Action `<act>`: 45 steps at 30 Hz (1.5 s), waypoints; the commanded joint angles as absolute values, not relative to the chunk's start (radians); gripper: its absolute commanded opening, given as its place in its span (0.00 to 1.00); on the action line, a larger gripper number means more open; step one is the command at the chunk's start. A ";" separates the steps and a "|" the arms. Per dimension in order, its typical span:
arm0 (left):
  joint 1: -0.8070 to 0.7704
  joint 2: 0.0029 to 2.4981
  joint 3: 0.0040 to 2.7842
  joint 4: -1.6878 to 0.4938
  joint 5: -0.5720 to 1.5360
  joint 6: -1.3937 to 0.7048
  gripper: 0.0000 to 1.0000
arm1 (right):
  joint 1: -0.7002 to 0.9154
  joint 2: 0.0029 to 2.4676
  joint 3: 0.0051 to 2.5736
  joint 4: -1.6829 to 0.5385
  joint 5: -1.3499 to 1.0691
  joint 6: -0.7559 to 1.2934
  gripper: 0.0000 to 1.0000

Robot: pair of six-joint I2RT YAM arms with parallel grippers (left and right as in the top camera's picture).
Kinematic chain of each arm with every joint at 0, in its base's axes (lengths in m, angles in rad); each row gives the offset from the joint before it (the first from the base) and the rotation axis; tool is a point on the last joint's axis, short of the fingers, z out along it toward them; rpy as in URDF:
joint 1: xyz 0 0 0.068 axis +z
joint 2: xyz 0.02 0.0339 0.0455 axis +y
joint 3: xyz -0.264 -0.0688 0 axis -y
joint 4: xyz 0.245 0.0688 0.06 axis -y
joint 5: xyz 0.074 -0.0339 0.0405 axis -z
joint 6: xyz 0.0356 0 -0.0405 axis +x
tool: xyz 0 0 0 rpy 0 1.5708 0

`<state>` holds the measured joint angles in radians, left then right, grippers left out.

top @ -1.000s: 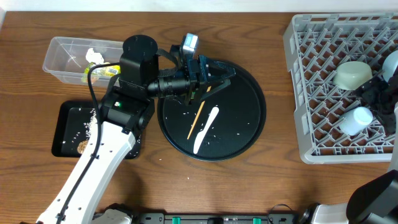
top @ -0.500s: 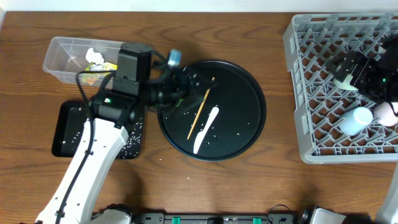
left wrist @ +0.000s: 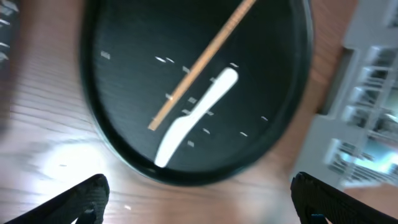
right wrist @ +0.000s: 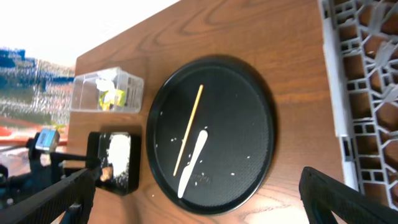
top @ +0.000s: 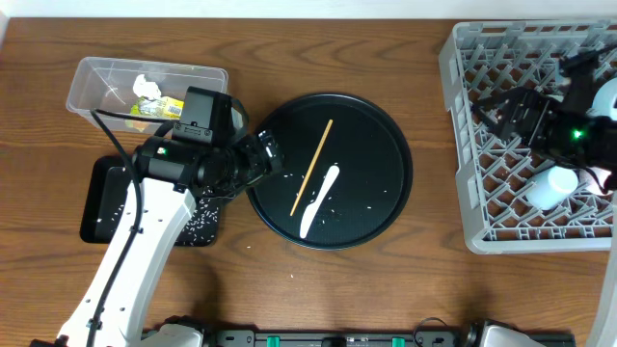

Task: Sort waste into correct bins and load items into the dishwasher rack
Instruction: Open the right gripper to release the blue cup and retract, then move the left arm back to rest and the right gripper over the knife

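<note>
A thin wooden chopstick (top: 312,166) and a white plastic knife (top: 318,200) lie among loose rice grains on the round black tray (top: 381,130). My left gripper (top: 262,159) hovers at that tray's left rim, open and empty; in its wrist view the gripper (left wrist: 202,205) looks at the chopstick (left wrist: 199,65) and knife (left wrist: 196,118). My right gripper (top: 514,111) hangs open over the grey dishwasher rack (top: 501,207). A pale cup (top: 548,188) lies in the rack. The clear tub (top: 96,72) holds the tissue (top: 147,86) and yellow-green wrapper (top: 159,106).
The shallow black tray (top: 101,183) at the left holds rice and a brown lump (top: 128,227). My left arm crosses its right side. A pale bowl's edge (top: 607,96) shows at the rack's right.
My left gripper has opened and drawn back left off the round tray, uncovering the whole chopstick. The right arm has swung up and left across the rack.
</note>
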<state>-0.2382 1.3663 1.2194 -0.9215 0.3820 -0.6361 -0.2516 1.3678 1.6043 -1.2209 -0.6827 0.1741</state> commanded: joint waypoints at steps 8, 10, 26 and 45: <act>-0.235 1.365 1.228 -0.982 -0.031 -0.580 0.98 | -0.033 1.377 1.606 -1.250 -0.558 0.217 0.99; -0.234 1.365 1.228 -0.979 -0.104 -0.580 0.98 | 0.067 1.381 1.606 -1.250 -0.442 0.225 0.99; 0.146 1.365 1.228 -1.093 -0.244 -0.626 0.98 | 0.471 1.500 1.606 -1.083 -0.236 0.505 0.99; 0.273 1.365 1.228 -1.110 -0.244 -0.625 0.98 | 0.741 1.971 1.606 -1.042 0.102 1.037 0.98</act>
